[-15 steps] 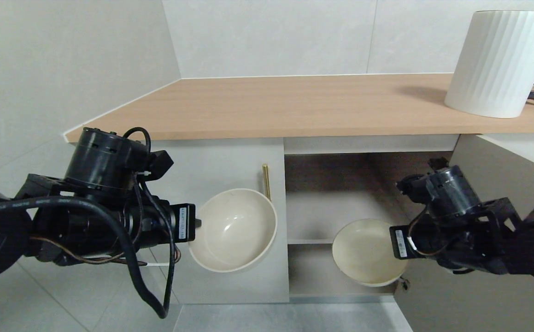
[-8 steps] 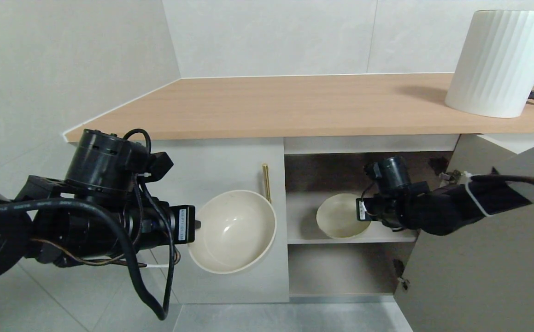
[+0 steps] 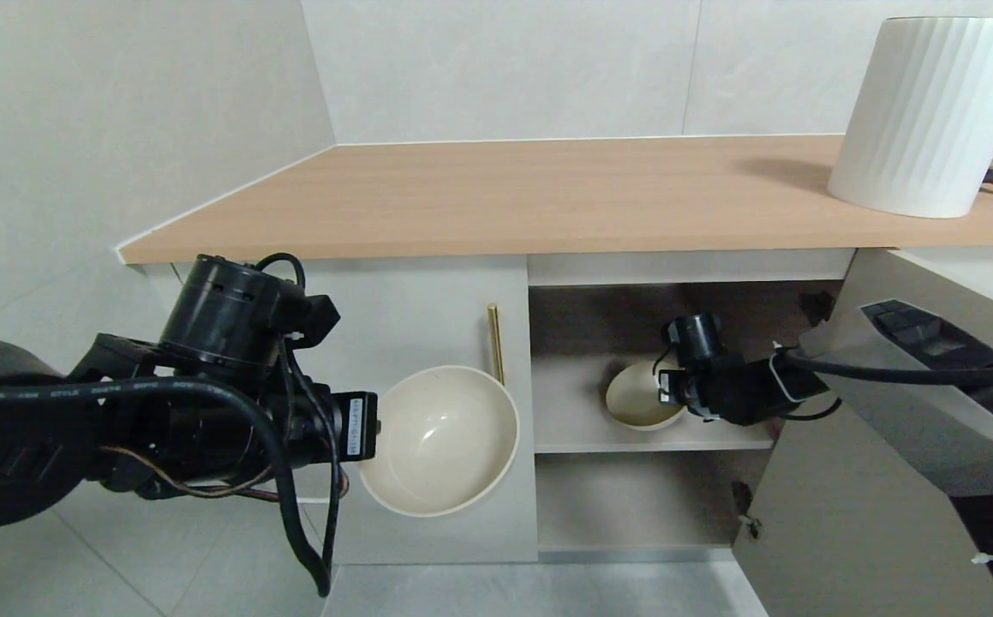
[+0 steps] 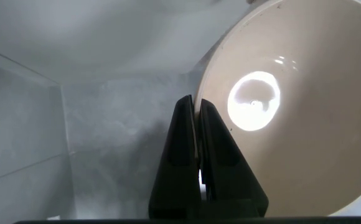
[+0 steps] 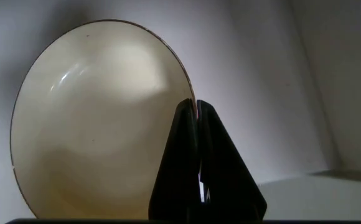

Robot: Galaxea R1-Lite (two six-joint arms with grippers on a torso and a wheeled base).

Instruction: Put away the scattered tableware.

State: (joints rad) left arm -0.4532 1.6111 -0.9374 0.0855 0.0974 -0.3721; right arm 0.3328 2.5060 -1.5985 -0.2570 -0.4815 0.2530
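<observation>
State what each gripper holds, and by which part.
The left gripper pinches a cream bowl by its rim; the right gripper pinches a second bowl by its rim.

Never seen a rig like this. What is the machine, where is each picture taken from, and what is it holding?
It is a two-armed robot facing a kitchen cupboard. The wide picture comes from its head camera; the two close-ups come from cameras on its wrists. The left jaws grip the rim of a first bowl, in front of the closed door. The right jaws pinch a second bowl inside the open cupboard. On the worktop stands a white ribbed container.
</observation>
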